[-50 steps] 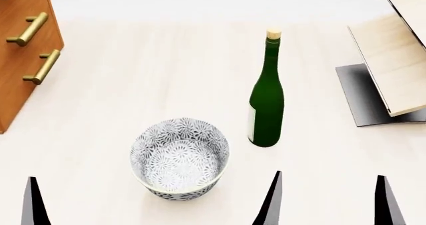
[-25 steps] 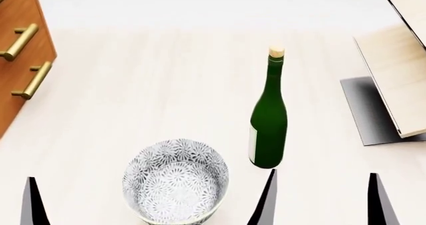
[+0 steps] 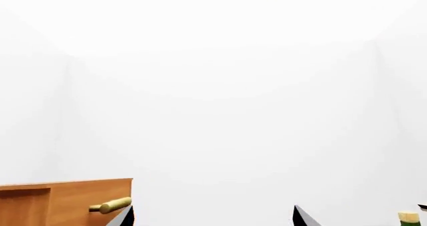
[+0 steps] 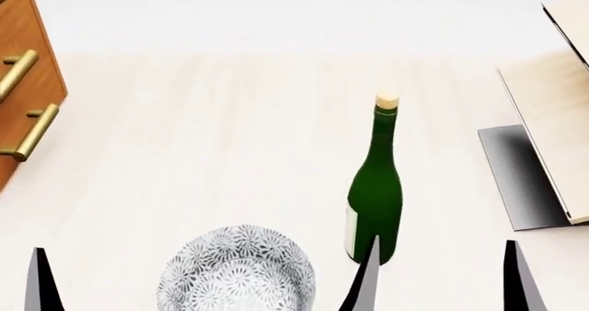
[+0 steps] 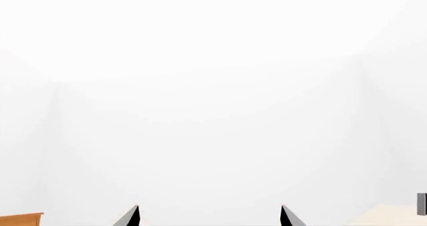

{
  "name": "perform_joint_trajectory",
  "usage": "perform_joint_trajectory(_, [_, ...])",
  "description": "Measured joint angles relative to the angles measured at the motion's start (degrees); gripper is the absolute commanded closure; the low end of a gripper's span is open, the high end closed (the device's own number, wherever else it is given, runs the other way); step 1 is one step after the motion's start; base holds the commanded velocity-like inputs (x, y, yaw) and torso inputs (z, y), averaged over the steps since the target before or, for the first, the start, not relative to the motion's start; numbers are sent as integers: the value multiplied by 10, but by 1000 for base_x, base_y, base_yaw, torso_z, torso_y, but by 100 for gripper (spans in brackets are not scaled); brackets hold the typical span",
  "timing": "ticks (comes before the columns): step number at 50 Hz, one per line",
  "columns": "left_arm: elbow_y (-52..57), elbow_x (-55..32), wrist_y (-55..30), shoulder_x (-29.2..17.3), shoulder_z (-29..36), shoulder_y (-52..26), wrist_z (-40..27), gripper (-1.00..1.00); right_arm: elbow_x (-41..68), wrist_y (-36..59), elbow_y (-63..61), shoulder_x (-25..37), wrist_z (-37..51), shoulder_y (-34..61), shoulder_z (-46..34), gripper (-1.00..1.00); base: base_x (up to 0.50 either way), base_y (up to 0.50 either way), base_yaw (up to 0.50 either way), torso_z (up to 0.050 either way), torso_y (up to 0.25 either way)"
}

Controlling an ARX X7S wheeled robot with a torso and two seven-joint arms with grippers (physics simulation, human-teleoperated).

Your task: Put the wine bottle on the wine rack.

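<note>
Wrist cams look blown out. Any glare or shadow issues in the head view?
Both wrist views: mostly featureless white, no contrast. Head view: evenly lit and sharp; only a soft highlight down the wine bottle and a dark shaded patch on the wine rack base.

Pale wood tabletop, brown drawer cabinet, plain white walls

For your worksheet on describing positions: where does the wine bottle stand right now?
In the head view the wine bottle stands upright right of centre on the table, right of the patterned bowl and left of the wine rack.
</note>
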Motion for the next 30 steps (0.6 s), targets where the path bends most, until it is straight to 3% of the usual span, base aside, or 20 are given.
perform_joint_trajectory(30, [-1,-9,2,-8,13,-1,-7,-100,2,-6,11,9,10,1,-9,-100,173,0,0,0,0])
